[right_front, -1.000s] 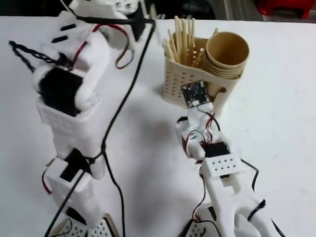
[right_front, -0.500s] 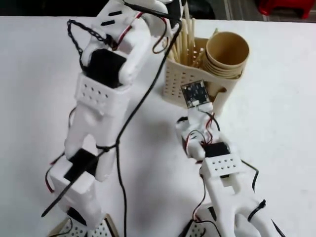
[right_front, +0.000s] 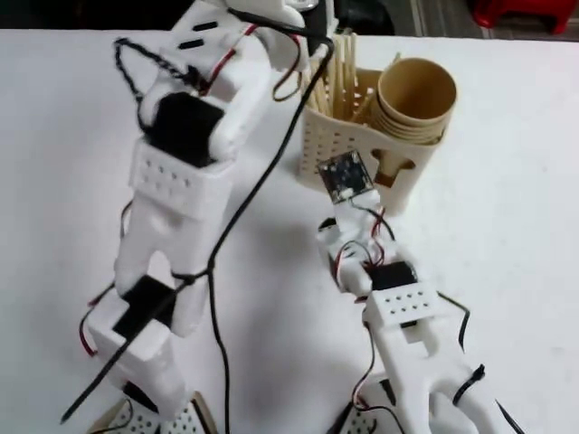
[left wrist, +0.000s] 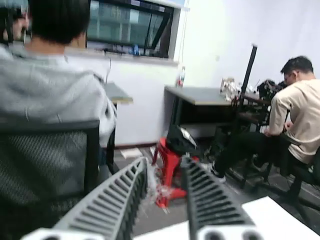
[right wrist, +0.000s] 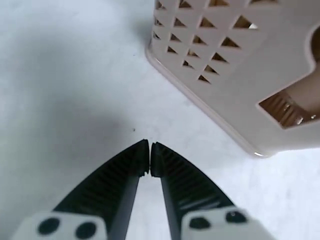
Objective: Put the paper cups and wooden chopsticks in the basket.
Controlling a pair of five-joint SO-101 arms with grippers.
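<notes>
Swinging in beside the basket (right_front: 348, 149), the left jaws now hang parted and empty; the right jaws pinch shut near its wall. Paper cups (right_front: 416, 90) and wooden chopsticks (right_front: 336, 63) stand inside it.

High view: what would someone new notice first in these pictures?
The cream basket at the far side of the table, packed with a stack of paper cups and upright wooden chopsticks. Next, the left arm towering beside it, the left claw open toward the room behind. The right claw is shut, low and close to the basket's wall.
</notes>
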